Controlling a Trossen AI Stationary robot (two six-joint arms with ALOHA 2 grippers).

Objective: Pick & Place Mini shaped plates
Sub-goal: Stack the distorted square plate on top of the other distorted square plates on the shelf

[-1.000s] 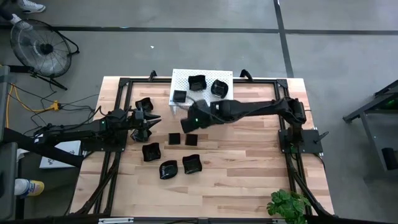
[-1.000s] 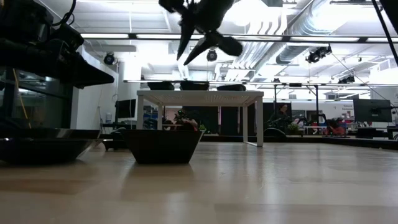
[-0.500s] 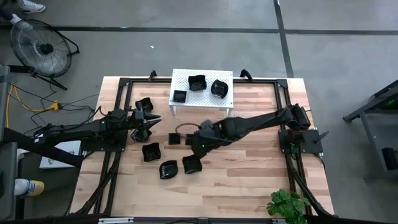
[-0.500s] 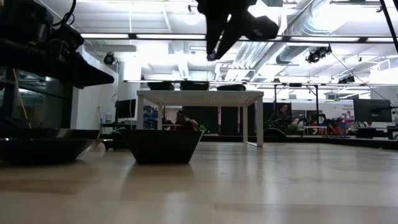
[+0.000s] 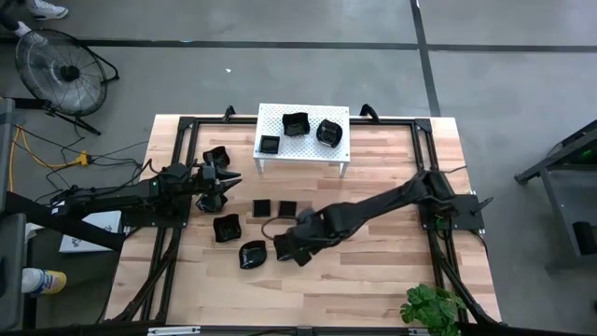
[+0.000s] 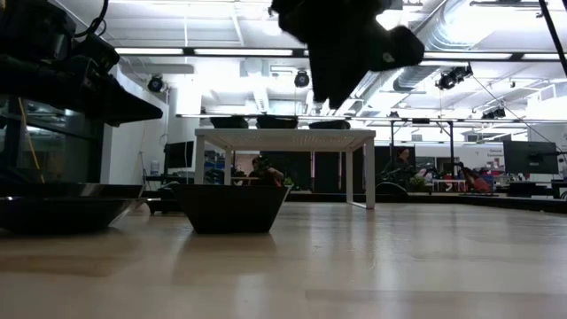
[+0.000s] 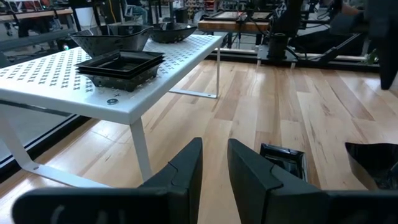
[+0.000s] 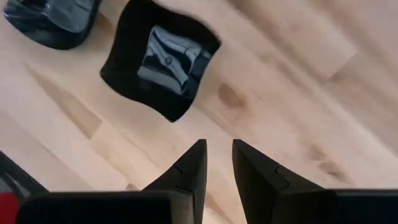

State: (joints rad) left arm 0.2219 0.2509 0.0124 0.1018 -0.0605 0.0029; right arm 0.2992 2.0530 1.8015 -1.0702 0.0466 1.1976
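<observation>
While the right arm reaches low across the table, each view gives its share:

High view: the right gripper (image 5: 291, 248) hangs over the wavy-rimmed glossy black dish (image 5: 283, 248) at the near middle of the pale wooden table (image 5: 373, 271), likely lined up there for a pick. The left gripper (image 5: 227, 182) waits at the table's left side. Three more glossy black mini plates (image 5: 297, 123) sit on the white perforated rectangular stand (image 5: 280, 142) at the far edge, which looks like the drop-off place; others lie loose on the wood: two flat squares (image 5: 262, 207), a rounder one (image 5: 252, 254) and another (image 5: 226, 227).

Low view: the right arm's dark bulk (image 6: 350, 44) hangs well above the boards, so nothing is touched. A black square-sided dish (image 6: 232, 207) stands on the wood in front of the stand.

Left wrist view: its fingers (image 7: 186, 168) stand a narrow slit apart, holding nothing; a flat square plate lies just beyond them.

Right wrist view: fingers (image 8: 191, 167) narrowly parted and empty, the wavy dish ahead of the tips, not between them.

In the way: the neighbouring round plate lies close, so the jaws would likely need to widen and descend cleanly.
</observation>
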